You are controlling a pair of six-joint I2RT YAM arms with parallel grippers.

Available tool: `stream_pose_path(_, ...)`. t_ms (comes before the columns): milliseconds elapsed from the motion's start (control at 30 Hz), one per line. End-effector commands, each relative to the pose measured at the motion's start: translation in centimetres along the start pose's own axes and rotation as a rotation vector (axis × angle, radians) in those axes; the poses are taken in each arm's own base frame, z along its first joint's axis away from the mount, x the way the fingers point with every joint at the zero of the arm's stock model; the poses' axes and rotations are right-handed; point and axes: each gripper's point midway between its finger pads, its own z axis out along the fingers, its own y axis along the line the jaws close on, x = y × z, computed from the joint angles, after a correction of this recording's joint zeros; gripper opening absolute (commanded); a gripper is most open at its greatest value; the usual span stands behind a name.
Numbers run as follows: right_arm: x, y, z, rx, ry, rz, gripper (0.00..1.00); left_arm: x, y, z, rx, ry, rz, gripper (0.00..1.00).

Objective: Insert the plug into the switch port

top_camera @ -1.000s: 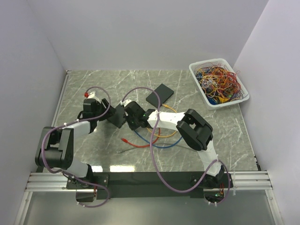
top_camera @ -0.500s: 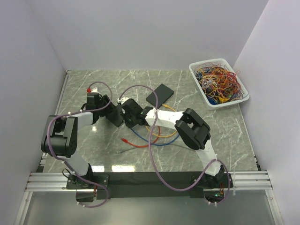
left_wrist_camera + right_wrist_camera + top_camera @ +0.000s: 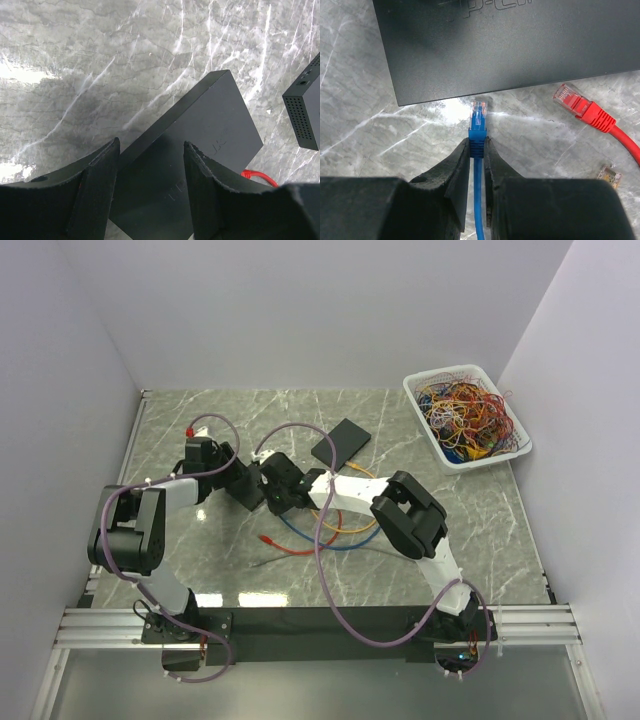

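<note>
Three plugs: blue plug (image 3: 478, 120) pinched by right gripper (image 3: 477, 146), red plug (image 3: 576, 103), clear plug (image 3: 609, 176) loose; left gripper (image 3: 151, 146) spread over switch (image 3: 210, 120).

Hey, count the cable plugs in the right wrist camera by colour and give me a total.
Blue plug, pinched in the right gripper: 1
Red plug, lying loose: 1
Clear plug, cable colour hidden: 1
Total: 3

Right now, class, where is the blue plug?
Right wrist view, centre: the right gripper holds the blue plug, tip just short of the black switch, red plug lying to its right.
</note>
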Motion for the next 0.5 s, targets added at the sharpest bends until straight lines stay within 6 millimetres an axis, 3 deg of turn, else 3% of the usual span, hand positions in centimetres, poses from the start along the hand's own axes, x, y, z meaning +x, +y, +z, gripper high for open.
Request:
stream_pose_path(0,-2.5,1.2,-0.9,-0.025,-0.055,0.002,0.0,-0.7,-0.9,0.3,0.023,0.001,0.014,0.59)
stream_pose_path(467,-3.3,2.9,-0.8,-0.045,-0.061,-0.007,0.0,-0.5,-0.6,0.5,0.011,0.012,0.011,0.58)
